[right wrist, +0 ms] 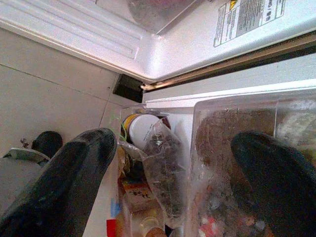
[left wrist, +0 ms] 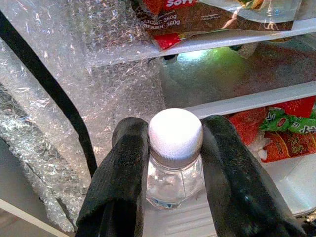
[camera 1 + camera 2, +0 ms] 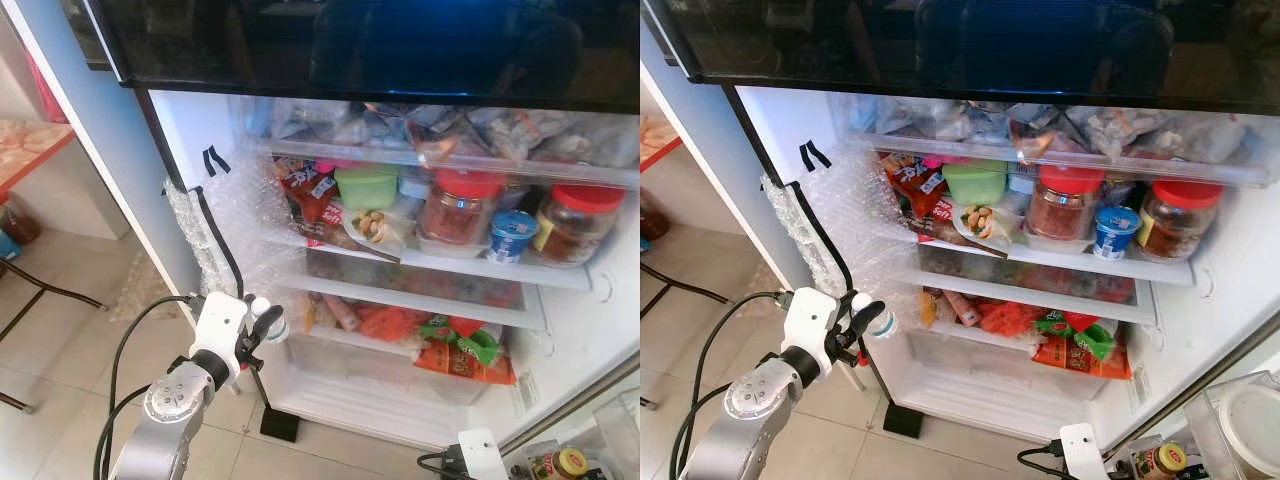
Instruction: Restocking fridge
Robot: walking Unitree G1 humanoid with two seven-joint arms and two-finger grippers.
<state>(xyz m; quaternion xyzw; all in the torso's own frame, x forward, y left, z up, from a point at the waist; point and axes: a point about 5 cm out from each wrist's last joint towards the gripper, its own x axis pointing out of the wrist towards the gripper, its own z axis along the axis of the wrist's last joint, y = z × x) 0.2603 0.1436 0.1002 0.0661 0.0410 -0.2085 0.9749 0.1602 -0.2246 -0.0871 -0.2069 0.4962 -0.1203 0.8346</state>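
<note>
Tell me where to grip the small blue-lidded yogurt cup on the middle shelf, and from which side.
Probably grip the yogurt cup across its sides, below the blue lid, coming straight in from the open front of the fridge. It stands upright at the shelf's front edge between two red-lidded jars, so side approaches look blocked.

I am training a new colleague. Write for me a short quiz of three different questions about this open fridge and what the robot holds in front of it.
1. True or false: the left gripper is shut on a small bottle with a white cap.
2. What colour are the lids of the two big jars on the middle shelf?
A. green
B. red
C. black
3. Fill the gap: the left inner wall of the fridge is lined with ______.

Key
1. True; the two black fingers press the bottle from both sides, in front of the lower shelves.
2. B
3. bubble wrap
</note>
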